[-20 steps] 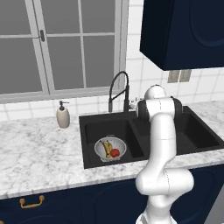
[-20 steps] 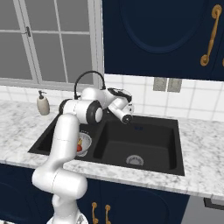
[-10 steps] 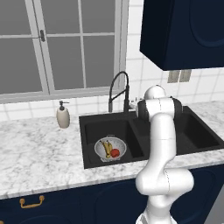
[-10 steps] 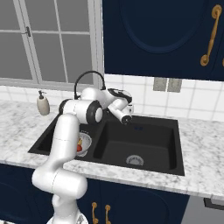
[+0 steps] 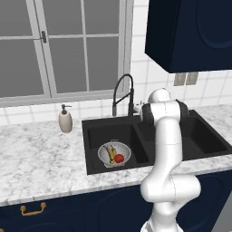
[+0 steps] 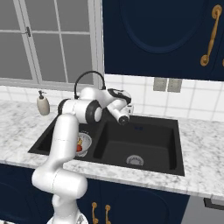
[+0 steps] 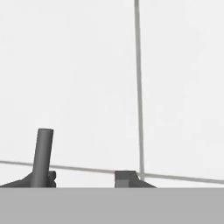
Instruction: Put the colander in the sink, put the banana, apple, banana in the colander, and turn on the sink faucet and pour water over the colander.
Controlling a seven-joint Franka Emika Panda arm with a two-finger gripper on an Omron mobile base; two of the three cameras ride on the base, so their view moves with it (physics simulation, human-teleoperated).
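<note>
Colander (image 5: pixel 113 154) sits in the left basin of the sink (image 5: pixel 149 118), toward that basin's front edge; inside it lie yellow banana (image 5: pixel 109 154) pieces and the red apple (image 5: pixel 119 158), so placement and loading look complete. Remaining step: water. No stream is visible from the sink faucet (image 5: pixel 123 93), which arches at the sink's rear edge, so the tap appears not yet on. Gripper (image 6: pixel 129 106) is raised at the rear edge of the sink, near the faucet base, facing the tiled wall. In the hand view, a dark upright rod (image 7: pixel 42 156) stands by one fingertip, likely the faucet lever. Jaws partly apart; whether they clamp the rod cannot be determined.
</note>
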